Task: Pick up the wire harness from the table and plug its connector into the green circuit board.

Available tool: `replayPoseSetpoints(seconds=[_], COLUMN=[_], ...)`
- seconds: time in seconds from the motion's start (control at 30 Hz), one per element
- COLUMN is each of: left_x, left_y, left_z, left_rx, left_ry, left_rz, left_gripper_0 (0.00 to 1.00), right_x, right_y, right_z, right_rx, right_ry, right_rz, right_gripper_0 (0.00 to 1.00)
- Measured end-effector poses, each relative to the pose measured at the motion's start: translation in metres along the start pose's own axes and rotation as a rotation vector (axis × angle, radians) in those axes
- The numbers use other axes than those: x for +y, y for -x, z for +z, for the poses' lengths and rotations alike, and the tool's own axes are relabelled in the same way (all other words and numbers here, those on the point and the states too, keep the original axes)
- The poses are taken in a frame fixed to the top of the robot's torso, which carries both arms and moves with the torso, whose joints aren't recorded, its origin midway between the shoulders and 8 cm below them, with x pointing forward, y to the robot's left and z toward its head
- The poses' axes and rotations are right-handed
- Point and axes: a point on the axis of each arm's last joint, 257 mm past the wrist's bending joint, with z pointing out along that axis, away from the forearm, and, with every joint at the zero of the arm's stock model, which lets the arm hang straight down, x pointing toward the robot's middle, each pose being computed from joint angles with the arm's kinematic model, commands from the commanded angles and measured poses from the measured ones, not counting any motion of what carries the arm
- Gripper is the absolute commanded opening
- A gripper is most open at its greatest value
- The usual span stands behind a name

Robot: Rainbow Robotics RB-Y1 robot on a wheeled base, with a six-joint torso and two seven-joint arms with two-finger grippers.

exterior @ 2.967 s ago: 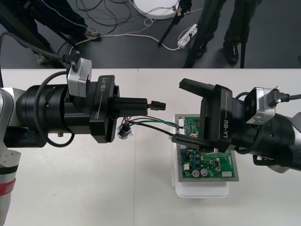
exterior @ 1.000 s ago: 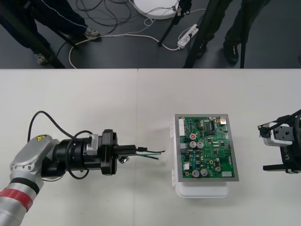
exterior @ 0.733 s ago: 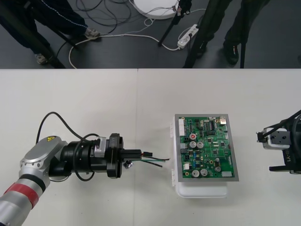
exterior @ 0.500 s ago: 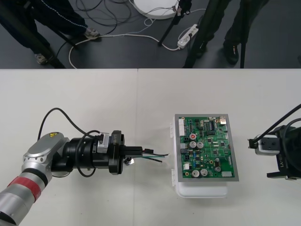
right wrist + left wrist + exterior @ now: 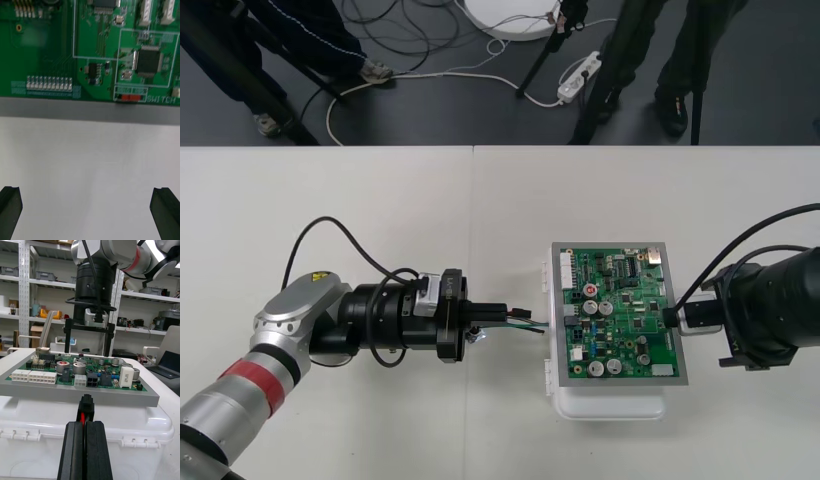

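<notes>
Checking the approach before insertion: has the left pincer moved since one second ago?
Yes. The left pincer, shut on the wire harness, has moved rightward, closer to the left edge of the green circuit board.

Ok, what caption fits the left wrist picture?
Left gripper, shut on the harness, aims its black plug at the green circuit board; the right gripper stands open beyond.

Left end effector (image 5: 502,316) grips harness (image 5: 527,325); plug (image 5: 523,313) apparently short of board (image 5: 620,320).
</notes>
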Motion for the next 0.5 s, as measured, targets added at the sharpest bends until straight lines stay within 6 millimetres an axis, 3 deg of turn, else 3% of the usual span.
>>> replayPoseSetpoints(seconds=[0.23,0.5], left_x=[-0.001,-0.006], left_y=[-0.003,-0.003], left_z=[0.007,0.016], left_rx=[0.004,-0.017], left_ry=[0.004,0.005], left_rz=[-0.015,-0.047], left_gripper_0=[0.0,0.0], right_x=[-0.006,-0.009], right_y=[0.011,0.01], right_z=[0.007,0.007], right_rx=[-0.008,-0.007], right_ry=[-0.019,-0.023], right_rz=[-0.045,-0.043], right_gripper_0=[1.0,1.0])
